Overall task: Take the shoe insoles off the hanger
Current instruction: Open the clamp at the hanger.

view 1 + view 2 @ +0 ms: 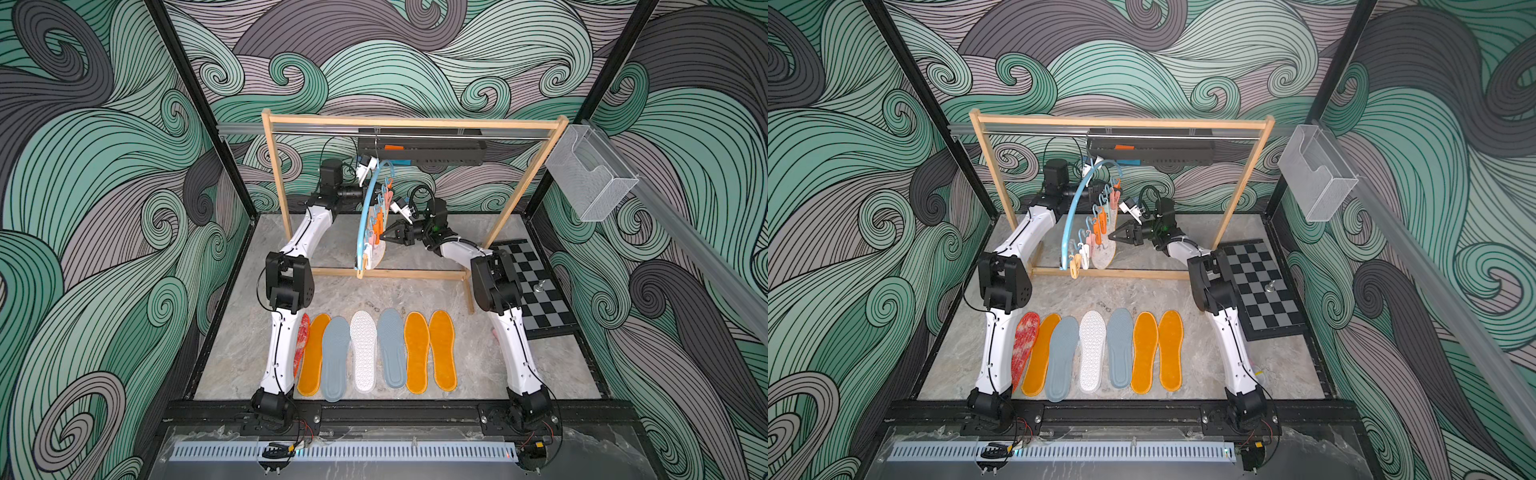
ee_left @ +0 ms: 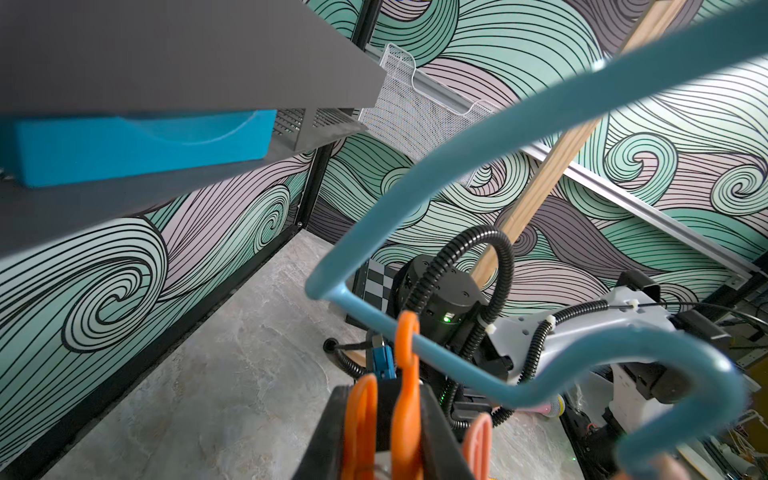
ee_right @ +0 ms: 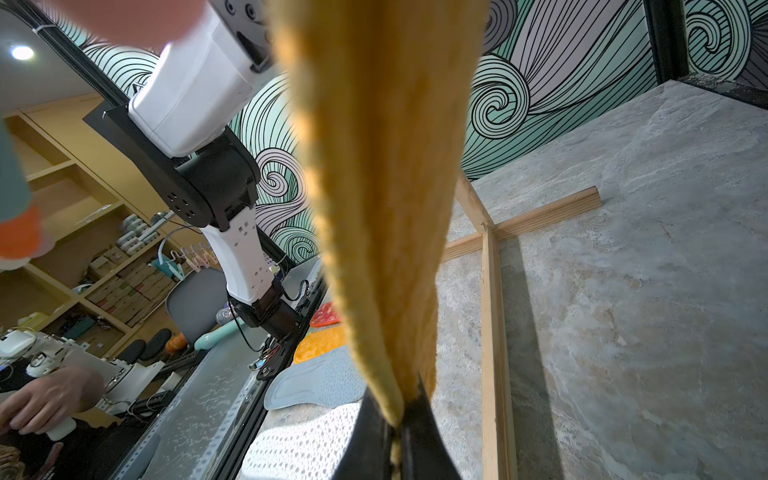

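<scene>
One insole is hanging, right end effector gripping it, left end effector squeezing a clip; pull likely next.

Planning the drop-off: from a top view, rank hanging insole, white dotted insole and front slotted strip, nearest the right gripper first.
1. Hanging insole, pinched in the right gripper.
2. White dotted insole, middle of the laid-out row.
3. Slotted strip, front edge.
</scene>
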